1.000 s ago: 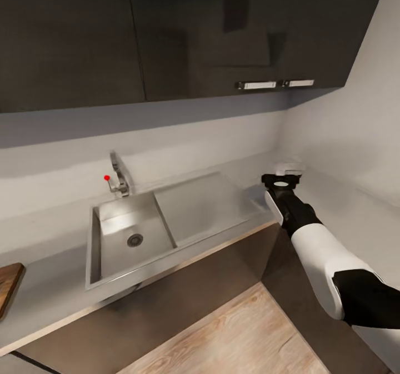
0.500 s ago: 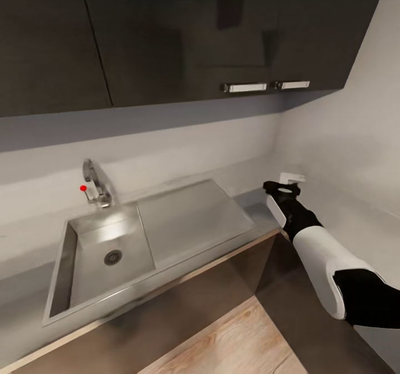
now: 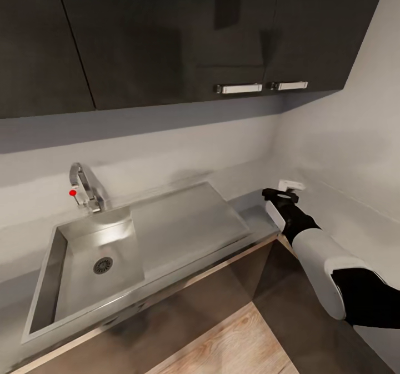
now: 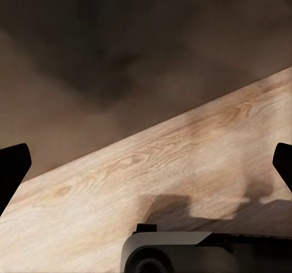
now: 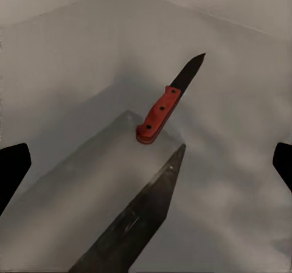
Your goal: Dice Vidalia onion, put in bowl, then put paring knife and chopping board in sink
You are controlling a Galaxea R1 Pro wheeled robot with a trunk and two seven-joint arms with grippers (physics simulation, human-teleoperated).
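Two end effectors spread apart, empty — paring knife [image 5: 165, 106] on grey countertop [image 5: 67, 72].

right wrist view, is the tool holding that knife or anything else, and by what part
Nothing is held. The paring knife lies on the countertop, apart from the right tool, whose fingers are spread wide. The left tool is open too, over wood floor.

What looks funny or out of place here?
The paring knife lies by itself on the grey countertop. The end of its red handle seems to sit right at the counter's edge, so it could slip off if bumped. The sink looks normal, with no spill or damage.
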